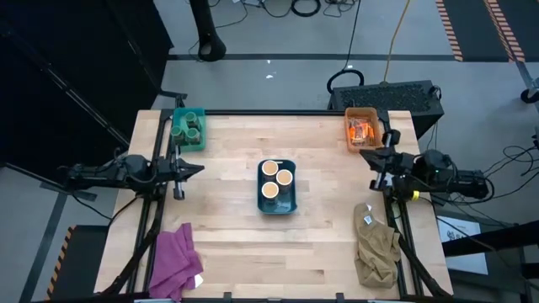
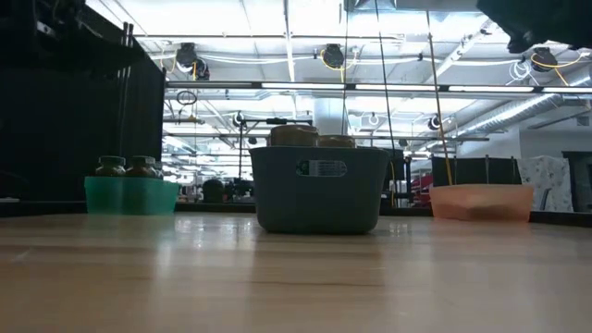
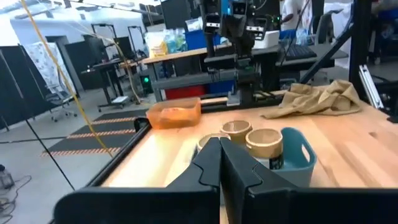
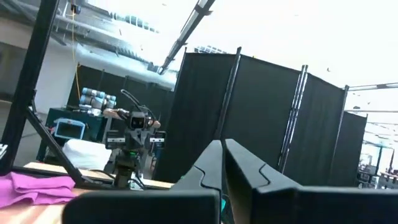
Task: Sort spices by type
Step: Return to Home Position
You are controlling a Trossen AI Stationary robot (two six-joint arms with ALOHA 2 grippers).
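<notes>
In the low view the blue bin at the table's centre hides the cream-topped jars except for their tops. The green bin at the far left corner likewise hides the lower parts of the green jars. The orange bin at the far right corner hides its packets entirely; from above they are too small to count. In the right wrist view the purple cloth is cut off by the picture's edge.

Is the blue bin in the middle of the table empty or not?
Not empty: three cream-topped jars sit upright inside the blue bin.
</notes>
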